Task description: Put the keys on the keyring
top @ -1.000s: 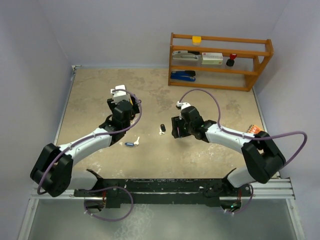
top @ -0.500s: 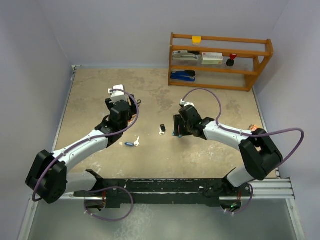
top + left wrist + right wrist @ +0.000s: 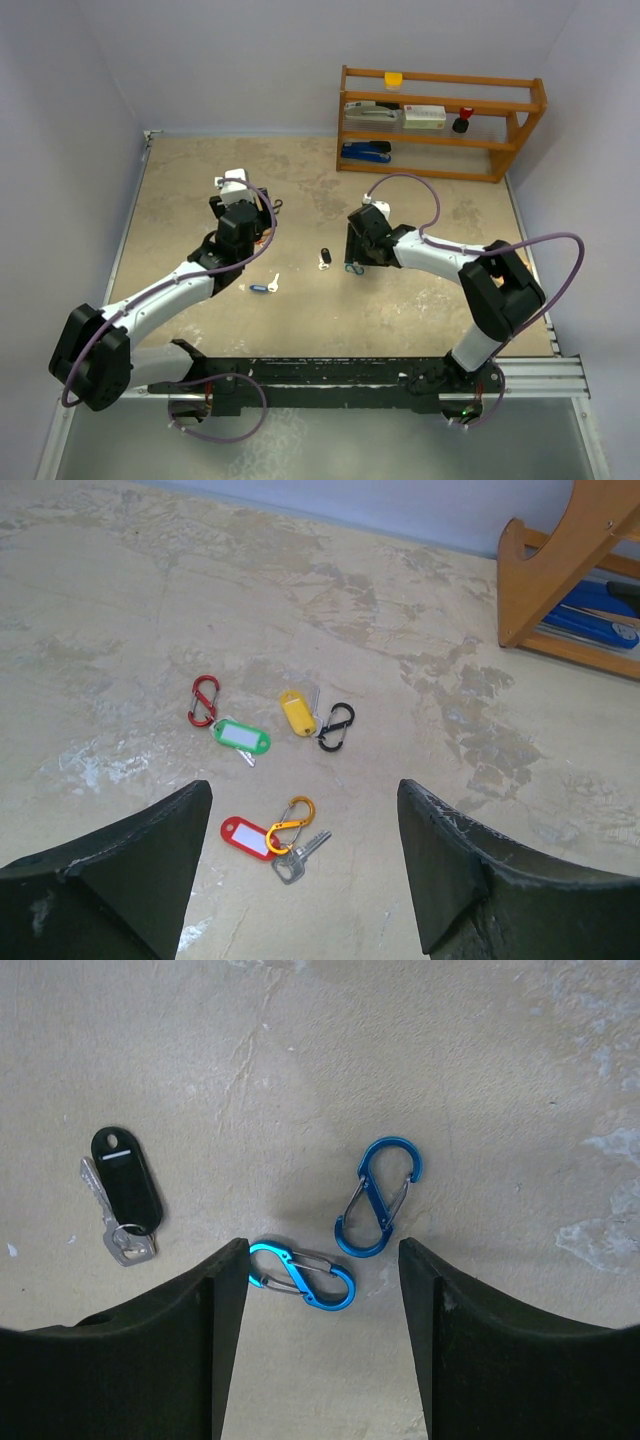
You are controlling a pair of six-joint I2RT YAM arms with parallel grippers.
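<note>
Over the past second the right hand (image 3: 320, 1252) has edged farther up the table (image 3: 420, 300) and slightly left, its elbow (image 3: 500, 288) folding inward and the purple cable (image 3: 560, 240) shifting with it. The left hand (image 3: 303, 792) has barely moved.

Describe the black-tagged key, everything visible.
The black-tagged key has a glossy oval tag, seemingly plastic, with a hole and a white strip at one end. A silver metal key lies along its side, joined by a small ring at the other end. It lies flat on the beige tabletop, untouched, apart from the two blue clips.
</note>
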